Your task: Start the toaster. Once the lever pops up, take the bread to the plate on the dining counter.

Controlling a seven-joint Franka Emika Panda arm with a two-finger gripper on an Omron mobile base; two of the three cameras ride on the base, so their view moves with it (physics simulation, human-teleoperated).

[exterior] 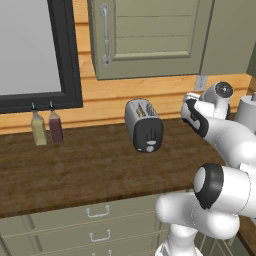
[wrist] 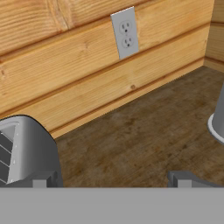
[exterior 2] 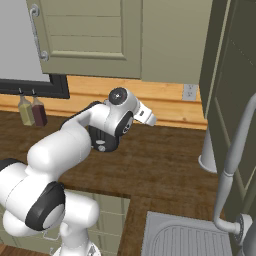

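Observation:
The silver toaster (exterior: 143, 125) stands on the dark wood counter (exterior: 85, 170) against the wall, its black end panel turned toward the base. A strip of tan bread (exterior: 141, 111) shows in its slots. My gripper (wrist: 111, 181) hovers to the right of the toaster, about level with its top, and looks down at bare counter near the wall. Its fingers are wide open with nothing between them. In the hand view the toaster (wrist: 26, 151) sits at the left edge beside one fingertip. The plate and the dining counter are out of view.
Two bottles (exterior: 46, 127) stand at the back left under a dark-framed window. A wall outlet (wrist: 124, 33) is in the wood backsplash. A grey cylinder base (wrist: 217, 122) stands to the right, with a sink (exterior 2: 185, 235) and faucet (exterior 2: 240, 145) in front of it. Green cabinets (exterior: 150, 35) hang overhead.

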